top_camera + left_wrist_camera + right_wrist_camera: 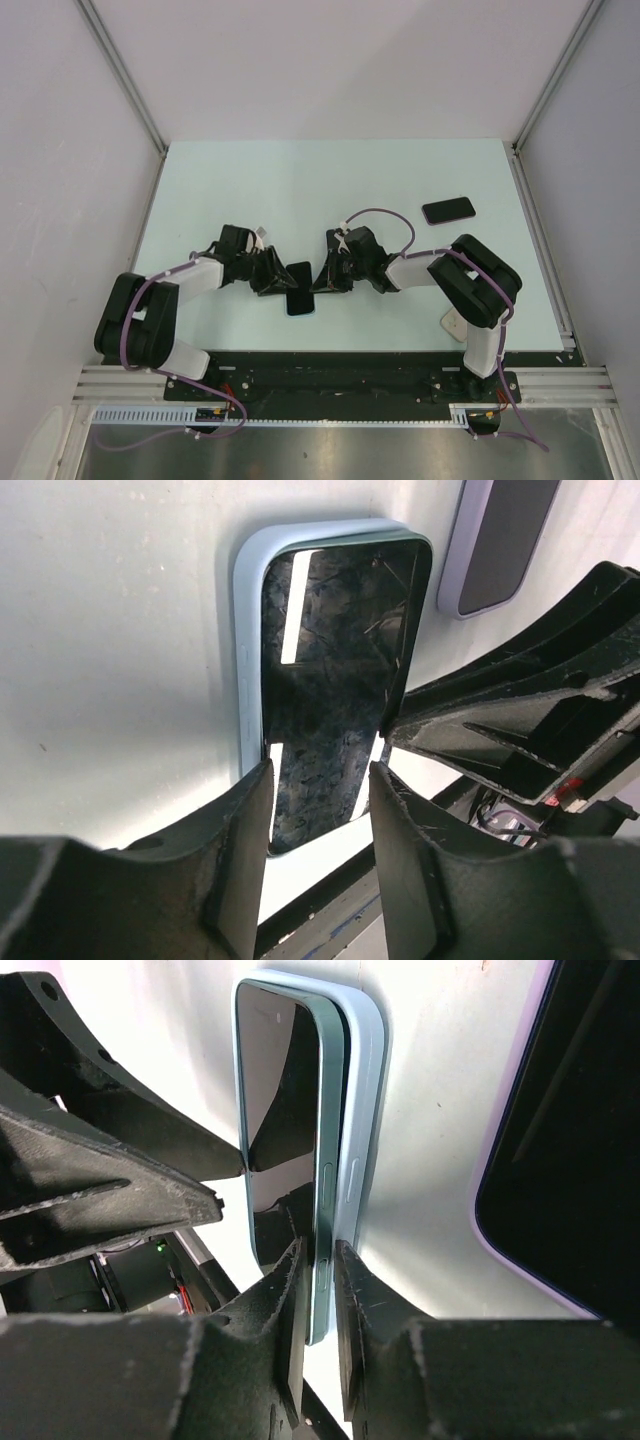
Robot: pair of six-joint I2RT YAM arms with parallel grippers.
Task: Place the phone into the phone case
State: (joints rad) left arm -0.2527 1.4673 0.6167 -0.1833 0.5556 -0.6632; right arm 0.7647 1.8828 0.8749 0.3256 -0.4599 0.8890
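Pale blue plastic phone case (243,660) lies on the table (220,180), the glossy black-screened phone (330,660) partly seated in it. The right end effector (320,1248) pinches the phone's long edge. The left end effector (320,775) is at the phone's left side, grip unclear.

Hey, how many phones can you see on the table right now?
3. One black-screened phone sits at centre front, at least partly in a pale blue case; one lilac-rimmed black-screened phone lies just right of it, and another black-screened phone back right. Others may be hidden.
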